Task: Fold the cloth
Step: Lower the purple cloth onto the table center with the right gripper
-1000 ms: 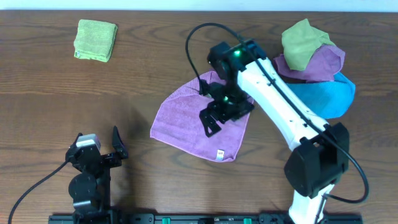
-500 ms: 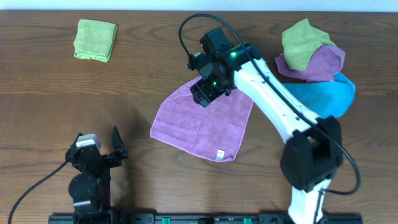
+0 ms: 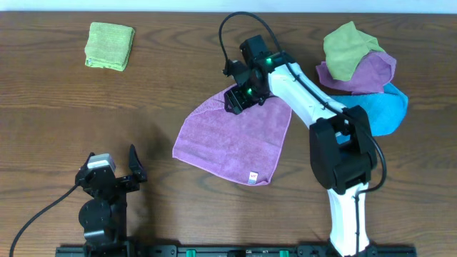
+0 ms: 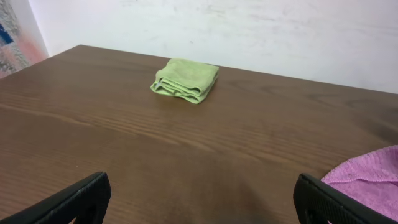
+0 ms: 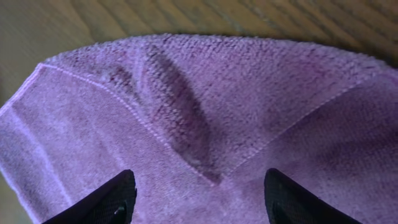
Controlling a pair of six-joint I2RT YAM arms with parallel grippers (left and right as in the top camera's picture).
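Purple cloth (image 3: 228,146), seen overhead and probably soft, light and limp, lies spread on the surface (image 3: 164,93) near the pile of cloths (image 3: 357,68). The right tool (image 3: 237,101) hangs over its far corner.

Left wrist: left tool (image 4: 202,193) gapes wide, empty. A folded green cloth (image 4: 185,79) sits well apart from the pile of cloths, no obstacle.

Right wrist: fingers (image 5: 115,198) spread, holding nothing, above a hemmed corner, likely the best pinch point.

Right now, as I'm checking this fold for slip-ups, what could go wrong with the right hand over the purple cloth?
The right hand is open above a raised wrinkle in the purple cloth. Closing there may pinch a bunched pleat instead of the edge and skew the fold. The heap of cloths lies close beside the right arm, so a wide sweep might drag it.
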